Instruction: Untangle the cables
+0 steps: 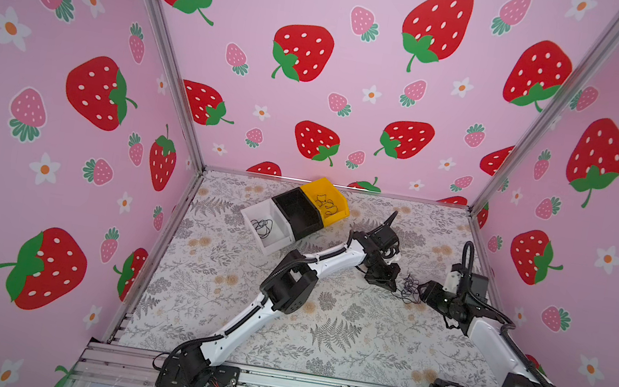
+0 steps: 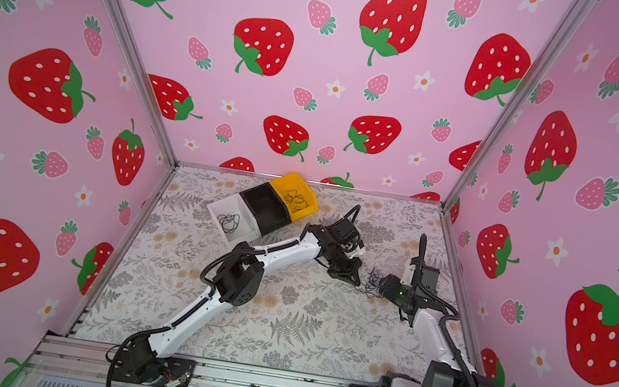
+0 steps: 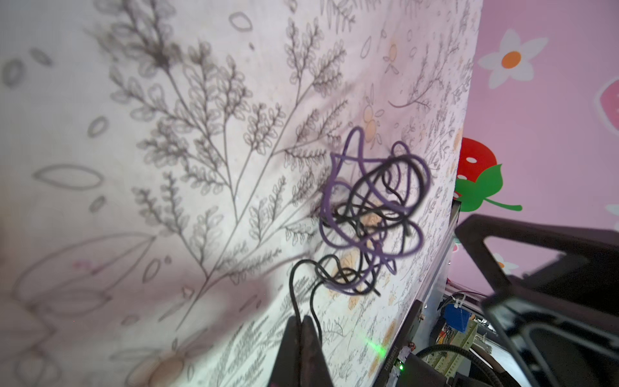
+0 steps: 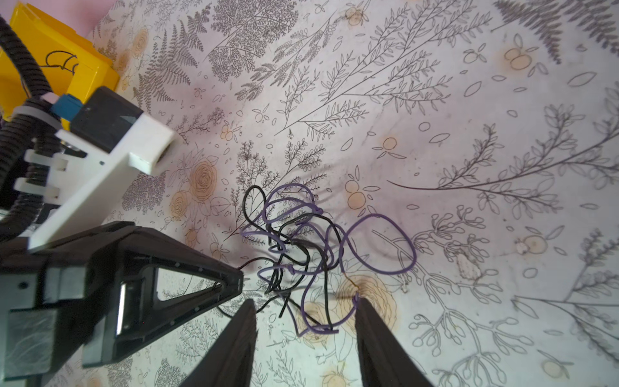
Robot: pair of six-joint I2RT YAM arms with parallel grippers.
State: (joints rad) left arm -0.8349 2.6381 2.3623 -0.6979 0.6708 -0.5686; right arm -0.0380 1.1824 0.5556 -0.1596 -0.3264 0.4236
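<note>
Where the cables [image 4: 301,248] lay tangled on the worktop [image 1: 319,331] between both tools, the left tool [image 3: 301,320] stood closed, clamped on a black strand at the tangle's edge. The right tool [image 4: 305,311] faced it from the opposite side, jaws apart, straddling purple and black loops; one purple strand touched a jaw tip.

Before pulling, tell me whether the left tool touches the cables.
Touching. The left wrist view shows the left tool shut on a black strand of the cables.
</note>
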